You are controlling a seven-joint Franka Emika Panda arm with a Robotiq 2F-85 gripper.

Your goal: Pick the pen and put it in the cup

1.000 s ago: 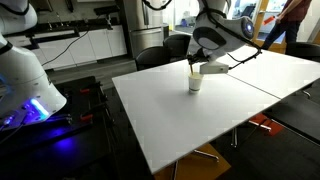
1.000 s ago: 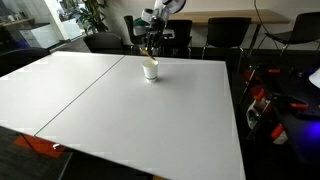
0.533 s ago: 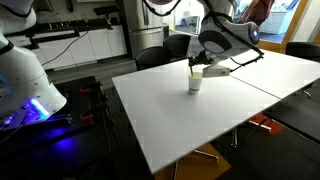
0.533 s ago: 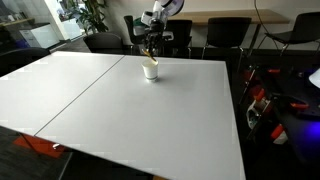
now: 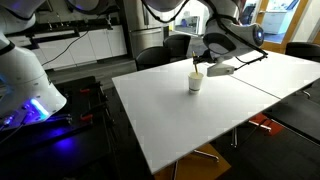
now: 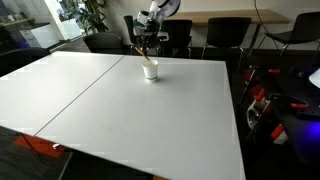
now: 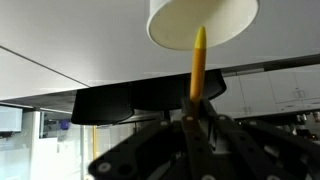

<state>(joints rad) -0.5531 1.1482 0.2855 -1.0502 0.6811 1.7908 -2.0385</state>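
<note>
Closest to the wrist camera, the gripper (image 7: 193,120) has its jaws pressed in on the upper part of the pen (image 7: 198,68). It pinches the pen so that the thin yellowish shaft runs at a steep angle to the tool axis, toward the cup (image 7: 203,22). That angled hold looks chosen to let the pen drop down through the narrow mouth instead of lying across the rim. The pen's far end overlaps the cup's white wall in this view, though whether it has crossed the rim cannot be told. In both exterior views the gripper (image 5: 197,66) (image 6: 147,50) hangs directly above the cup (image 5: 196,82) (image 6: 150,70), with the pen visible there as a thin stick. The placing step seems nearly finished. What remains is probably a short descent over the cup and a release, and any sideways drift could tip so light a cup. The cup stands upright on the white table (image 6: 120,110), near its far edge, and dark chairs (image 6: 225,35) sit beyond the cup.
</note>
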